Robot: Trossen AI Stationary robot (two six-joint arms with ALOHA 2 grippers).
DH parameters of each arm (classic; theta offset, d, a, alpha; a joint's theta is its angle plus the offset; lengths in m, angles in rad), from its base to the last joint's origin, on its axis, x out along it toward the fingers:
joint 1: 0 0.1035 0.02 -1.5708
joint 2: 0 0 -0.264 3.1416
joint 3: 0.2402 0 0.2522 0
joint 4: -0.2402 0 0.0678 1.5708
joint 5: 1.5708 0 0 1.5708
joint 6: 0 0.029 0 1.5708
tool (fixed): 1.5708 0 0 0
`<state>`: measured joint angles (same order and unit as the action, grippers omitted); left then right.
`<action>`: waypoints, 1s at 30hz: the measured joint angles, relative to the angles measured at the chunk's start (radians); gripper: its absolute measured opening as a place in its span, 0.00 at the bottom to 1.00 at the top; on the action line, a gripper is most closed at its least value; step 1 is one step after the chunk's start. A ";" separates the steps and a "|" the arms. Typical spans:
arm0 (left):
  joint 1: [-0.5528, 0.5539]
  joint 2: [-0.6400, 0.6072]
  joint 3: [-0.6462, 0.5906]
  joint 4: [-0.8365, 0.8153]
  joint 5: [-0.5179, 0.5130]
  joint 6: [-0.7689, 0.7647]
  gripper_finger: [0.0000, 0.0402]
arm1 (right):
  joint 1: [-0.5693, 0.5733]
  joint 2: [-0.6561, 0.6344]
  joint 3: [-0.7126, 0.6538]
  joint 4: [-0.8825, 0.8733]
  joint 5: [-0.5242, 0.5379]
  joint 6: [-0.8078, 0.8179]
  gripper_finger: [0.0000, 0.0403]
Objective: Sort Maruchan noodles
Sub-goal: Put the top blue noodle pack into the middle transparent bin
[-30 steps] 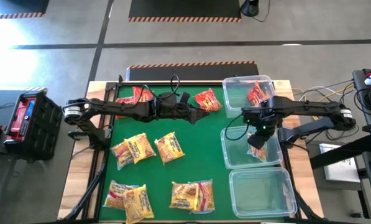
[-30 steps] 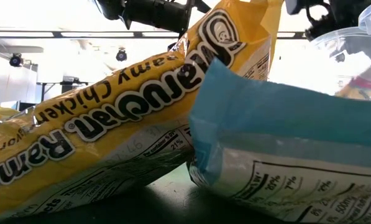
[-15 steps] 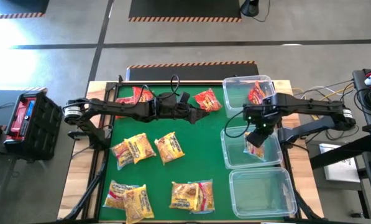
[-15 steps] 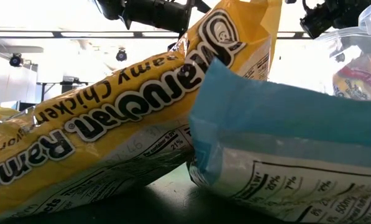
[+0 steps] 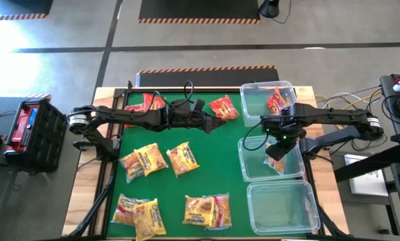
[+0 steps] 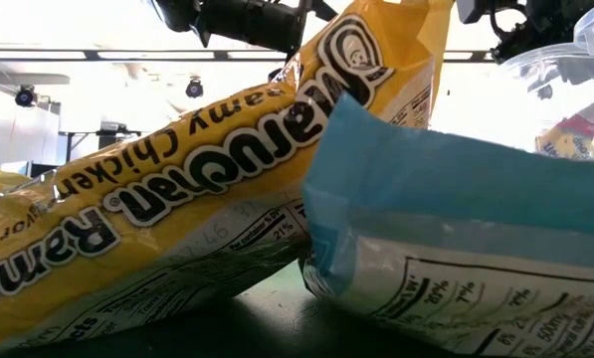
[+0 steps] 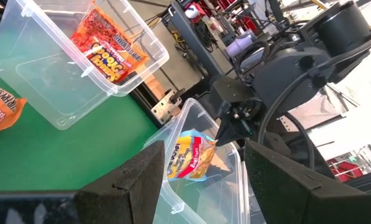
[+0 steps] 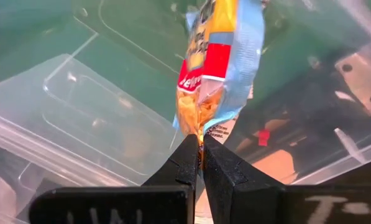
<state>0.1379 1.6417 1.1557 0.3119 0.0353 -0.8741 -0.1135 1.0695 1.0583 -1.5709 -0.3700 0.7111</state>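
Right gripper [image 8: 201,163] jaws pinch just the edge of a blue-edged noodle packet [image 8: 219,62] dangling over the middle bin [image 5: 253,167]; that thin hold might slip. Left gripper [image 7: 201,171] jaws gape, empty.

You have bare green mat [image 5: 223,150] between the loose packets [image 5: 158,161] and the row of clear bins [image 5: 280,207]; the left arm [image 5: 146,115] spans the far mat, and the bin walls block sideways entry
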 joint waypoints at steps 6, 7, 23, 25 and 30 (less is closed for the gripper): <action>0.000 0.000 -0.001 -0.028 0.000 0.002 0.51 | 0.000 0.000 -0.047 0.000 -0.005 0.023 0.02; 0.000 0.000 -0.001 -0.032 0.000 0.005 0.51 | 0.000 0.000 -0.055 0.000 -0.005 0.023 0.02; 0.000 0.000 -0.001 -0.039 0.000 0.028 0.51 | 0.000 -0.002 -0.110 -0.001 0.005 0.014 0.02; 0.000 0.000 -0.001 -0.042 0.000 0.028 0.51 | 0.000 -0.002 -0.089 0.000 0.033 0.009 0.02; 0.000 0.000 -0.001 -0.043 0.000 0.028 0.51 | 0.000 -0.002 -0.057 0.000 0.058 -0.015 0.06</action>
<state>0.1383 1.6417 1.1549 0.2691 0.0357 -0.8459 -0.1135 1.0676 1.0015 -1.5706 -0.3125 0.6958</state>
